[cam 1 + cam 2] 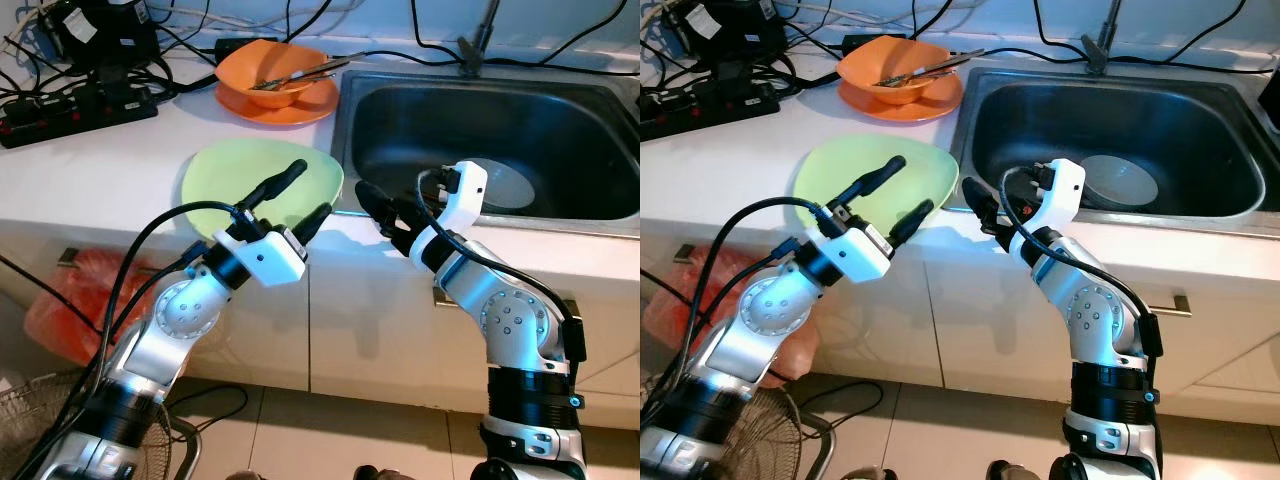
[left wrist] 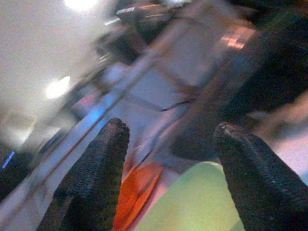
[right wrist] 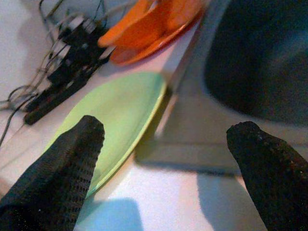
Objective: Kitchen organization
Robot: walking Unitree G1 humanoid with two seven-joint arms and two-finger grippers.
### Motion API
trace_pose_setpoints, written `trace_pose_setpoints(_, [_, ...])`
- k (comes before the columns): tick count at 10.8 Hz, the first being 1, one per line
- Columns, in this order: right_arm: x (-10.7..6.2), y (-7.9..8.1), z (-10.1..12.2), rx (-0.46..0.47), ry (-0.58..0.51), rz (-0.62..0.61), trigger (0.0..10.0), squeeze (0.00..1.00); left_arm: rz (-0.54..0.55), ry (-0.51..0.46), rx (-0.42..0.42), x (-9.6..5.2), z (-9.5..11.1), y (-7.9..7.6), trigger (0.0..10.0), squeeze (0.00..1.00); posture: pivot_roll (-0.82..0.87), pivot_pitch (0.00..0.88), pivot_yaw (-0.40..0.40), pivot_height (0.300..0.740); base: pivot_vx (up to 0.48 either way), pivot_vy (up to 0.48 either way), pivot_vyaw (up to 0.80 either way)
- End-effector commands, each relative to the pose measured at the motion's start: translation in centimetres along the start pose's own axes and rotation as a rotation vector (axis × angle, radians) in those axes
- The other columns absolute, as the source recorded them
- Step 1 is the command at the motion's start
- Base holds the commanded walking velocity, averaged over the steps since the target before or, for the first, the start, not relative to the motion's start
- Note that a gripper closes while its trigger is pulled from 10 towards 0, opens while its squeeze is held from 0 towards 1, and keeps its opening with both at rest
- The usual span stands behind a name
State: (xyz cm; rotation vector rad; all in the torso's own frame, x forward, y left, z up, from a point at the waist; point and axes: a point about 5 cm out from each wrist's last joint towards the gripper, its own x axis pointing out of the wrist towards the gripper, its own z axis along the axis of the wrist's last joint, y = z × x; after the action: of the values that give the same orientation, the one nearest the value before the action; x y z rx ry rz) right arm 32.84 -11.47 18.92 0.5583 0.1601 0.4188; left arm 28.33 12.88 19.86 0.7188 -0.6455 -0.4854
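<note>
A pale green plate (image 1: 235, 175) lies on the white counter next to the sink (image 1: 400, 120). Behind it an orange bowl (image 1: 270, 68) with utensils sits on an orange plate (image 1: 300, 105). My left gripper (image 1: 310, 190) hovers open over the green plate's right edge, nothing between its fingers. My right gripper (image 1: 382, 208) is open too, just right of that plate at the counter's front edge by the sink's corner. The right wrist view looks past the fingertips (image 3: 91, 127) at the green plate (image 3: 115, 106) and the orange bowl (image 3: 154, 24). A grey dish (image 1: 510, 185) rests in the sink.
A power strip (image 1: 75, 108) and tangled black cables crowd the counter's back left. The tap (image 1: 482, 35) rises behind the sink. Below the counter are white cabinet doors, a red bag (image 1: 75, 300) and a wire fan grille (image 1: 40, 420) on the tiled floor.
</note>
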Motion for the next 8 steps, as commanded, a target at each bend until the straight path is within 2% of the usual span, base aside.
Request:
trace_pose_setpoints(1, [0.2, -0.8, 0.9, -0.049, -0.082, -0.072, 10.0, 0.00, 0.223, 0.113, -0.127, -2.0, -0.6, 1.9, 10.0, 1.00, 0.14, 0.096, 0.010, 0.740, 0.000, 0.000, 0.00])
trace_pose_setpoints(2, [0.2, -0.9, 1.1, -0.068, -0.112, -0.089, 10.0, 0.00, 0.265, 0.123, -0.152, -1.8, -0.6, 2.2, 10.0, 1.00, 0.14, 0.092, 0.012, 0.740, 0.000, 0.000, 0.00])
trace_pose_setpoints(3, [0.2, -0.9, 1.4, -0.097, -0.136, -0.093, 10.0, 0.00, 0.280, 0.113, -0.164, -1.0, -0.6, 2.5, 10.0, 1.00, 0.13, 0.088, 0.013, 0.740, 0.000, 0.000, 0.00])
trace_pose_setpoints(6, [0.4, -0.9, 1.4, -0.135, -0.152, -0.090, 10.0, 0.00, 0.280, 0.119, -0.192, -0.7, 0.1, 3.0, 10.0, 1.00, 0.14, 0.081, 0.011, 0.740, 0.000, 0.000, 0.00])
trace_pose_setpoints(8, [0.4, -1.1, 1.3, -0.159, -0.129, -0.092, 10.0, 0.00, 0.196, 0.146, -0.201, -2.0, -0.1, 2.0, 10.0, 1.00, 0.14, 0.080, 0.012, 0.740, 0.000, 0.000, 0.00])
